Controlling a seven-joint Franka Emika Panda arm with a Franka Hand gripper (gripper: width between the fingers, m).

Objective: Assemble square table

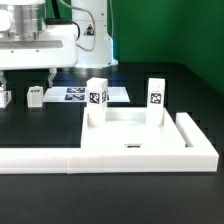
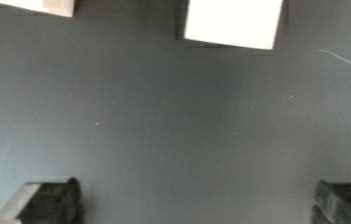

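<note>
Square table tabletop sits nearest, tucked into the corner of the long L-shaped barrier on the table. Two legs stand upright on its far side, one toward the exterior view's left, the other toward its right. Can't tell whether they're fully seated. Behind them lies the marker board, flat. Further toward the exterior view's left are two loose legs, near each other but apart. The claw hangs above them, released, gripping nothing.

Step in hand, as I read it: fetch a third leg. To do it well:
- centre over one loose leg only
- drop with the fingers straddling its flat sides
- keep clear of the neighbouring leg
- clench only once it is squarely between the pads (a skewed grab makes insertion harder later)

The exterior view gives the layout and which corners look unfilled. The wrist view adds what that view hides: fingertips wide apart, and bare dark table under the claw. A white piece and a second sit at the frame edge, so the claw is not yet over either. Can't tell which parts those are.
</note>
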